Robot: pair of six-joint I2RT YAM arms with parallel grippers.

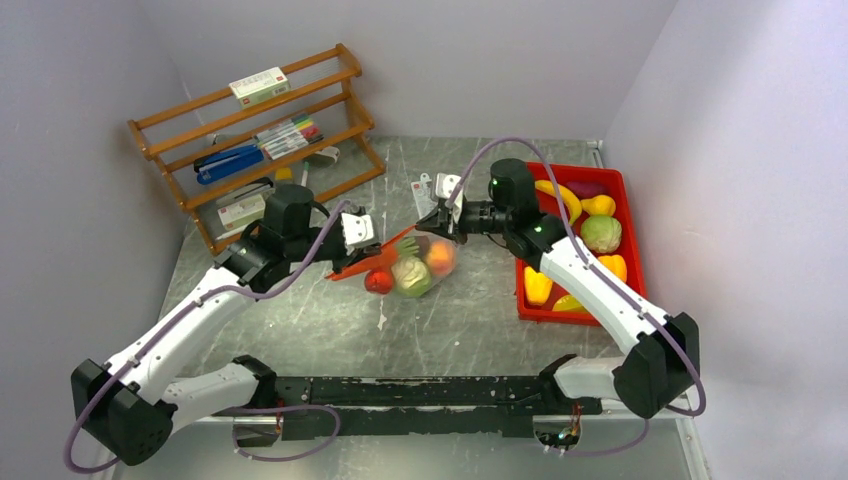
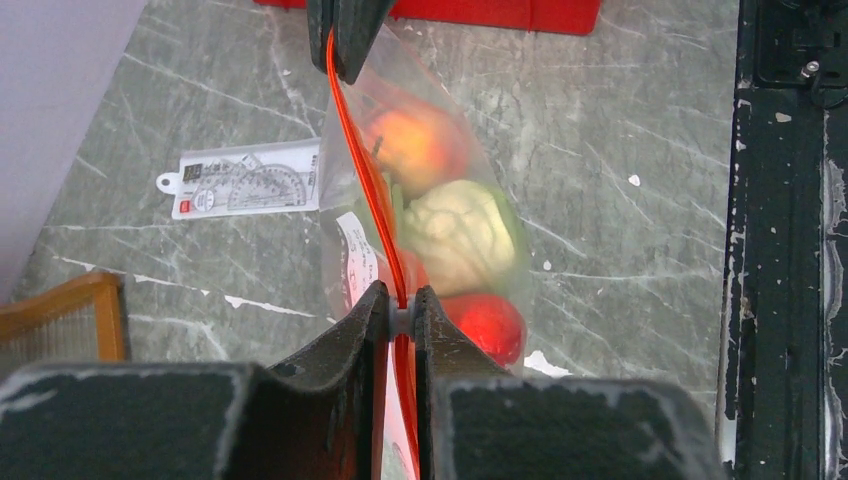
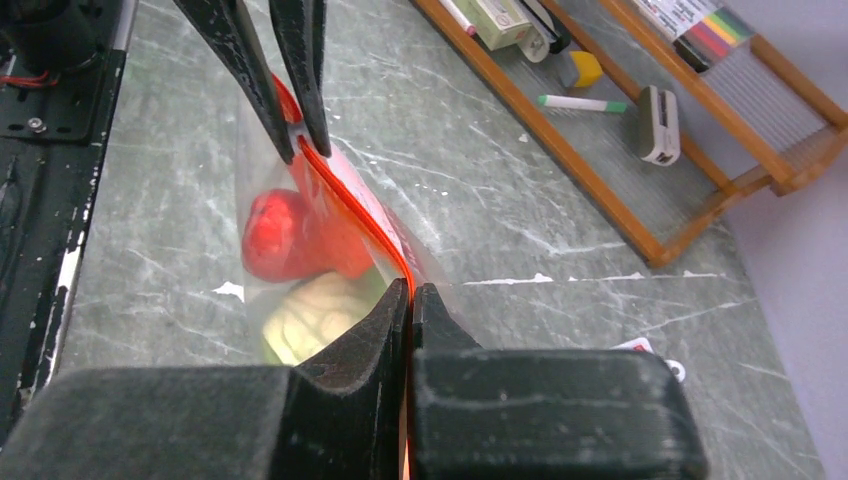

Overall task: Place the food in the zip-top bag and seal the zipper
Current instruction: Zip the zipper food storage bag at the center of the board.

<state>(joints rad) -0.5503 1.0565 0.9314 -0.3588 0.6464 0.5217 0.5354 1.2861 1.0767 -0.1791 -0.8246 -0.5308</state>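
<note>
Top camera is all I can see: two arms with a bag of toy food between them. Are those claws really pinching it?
Observer: Yes. The left wrist view shows the left gripper shut on the zipper, the red-orange strip along the bag's rim.
Visitor: And the other arm?
Observer: Its own camera shows the right gripper shut on that same strip, farther along.
Visitor: So is the bag closed?
Observer: Seen close up, the strip runs between the two grips as one thin line with no gap showing, so the zip-top bag looks closed there. I cannot tell whether it is pressed fully shut.
</note>
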